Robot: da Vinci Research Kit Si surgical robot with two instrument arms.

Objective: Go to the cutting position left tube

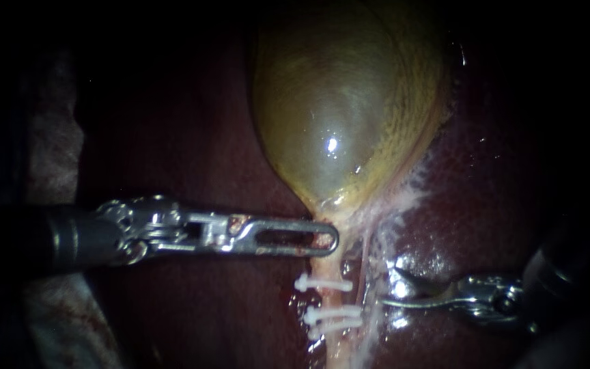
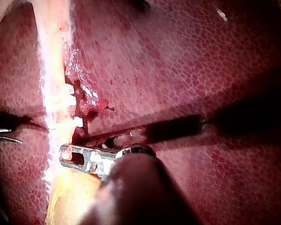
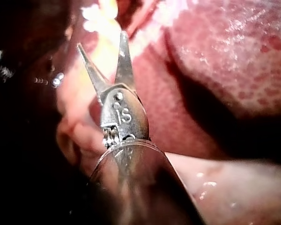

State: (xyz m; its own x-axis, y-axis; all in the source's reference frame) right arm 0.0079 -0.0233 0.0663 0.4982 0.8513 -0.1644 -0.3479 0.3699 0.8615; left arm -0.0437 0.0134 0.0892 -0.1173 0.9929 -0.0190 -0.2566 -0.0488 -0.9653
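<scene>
Gallbladder clamped in left tool; right tool slightly parted.

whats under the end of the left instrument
Dark red liver shows through the slot of the left instrument, whose end lies over the gallbladder neck, near the clips on the tube. Whatever the metal itself covers cannot be seen.

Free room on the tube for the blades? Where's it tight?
Free: bare tube between upper clip and lower clips, facing the right instrument; bare liver beside the clips, below the left instrument. Tight: above the upper clip, at the left instrument's tip.
</scene>
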